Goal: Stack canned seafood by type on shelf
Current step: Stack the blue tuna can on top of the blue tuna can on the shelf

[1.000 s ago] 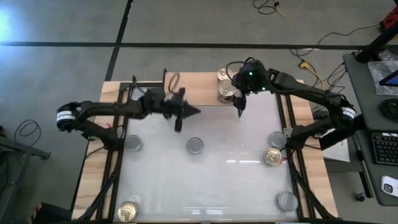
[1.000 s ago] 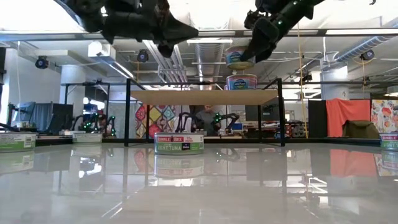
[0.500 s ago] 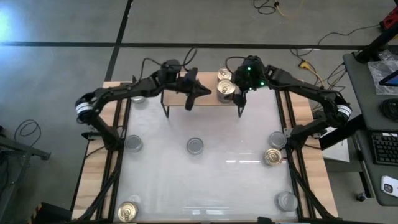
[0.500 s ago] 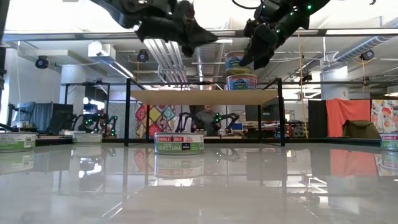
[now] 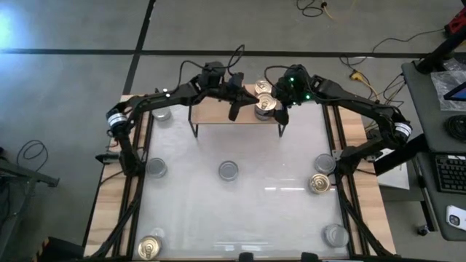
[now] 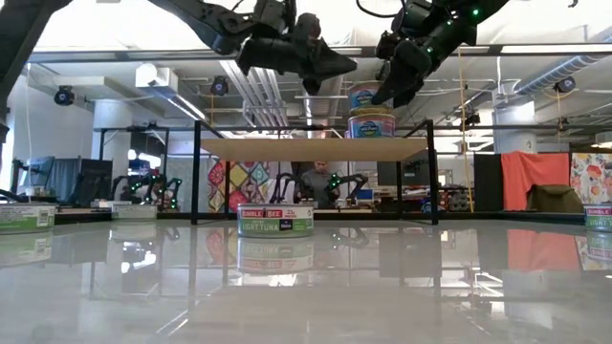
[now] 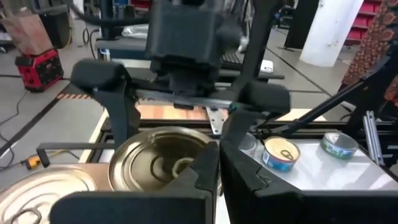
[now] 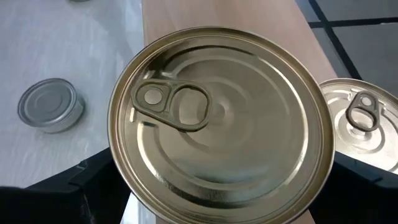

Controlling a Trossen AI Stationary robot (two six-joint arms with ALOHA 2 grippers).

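The shelf stands at the table's far edge, a wood plank on black legs. On its right part, a gold-topped can sits on top of another can. A third gold-topped can stands just behind them. My right gripper reaches over the shelf from the right and is shut on the upper can. My left gripper is shut and empty. It hovers above the shelf just left of the stack, apart from it. My right gripper pinches the upper can by its side wall just under the rim, one finger on either side. The fingers come slanting down from the right and far side. The can sits level, its bottom on the lower can.
More cans stand on the glossy table: silver-topped, and gold-topped. One more sits at the far left. Black frame rails run along both sides of the table.
My left arm has swung from over the table's left middle toward the far edge and the right, ending beside the stack on the shelf. My right gripper has come down a little, and its can, first tilted above the lower can, now rests level on it.
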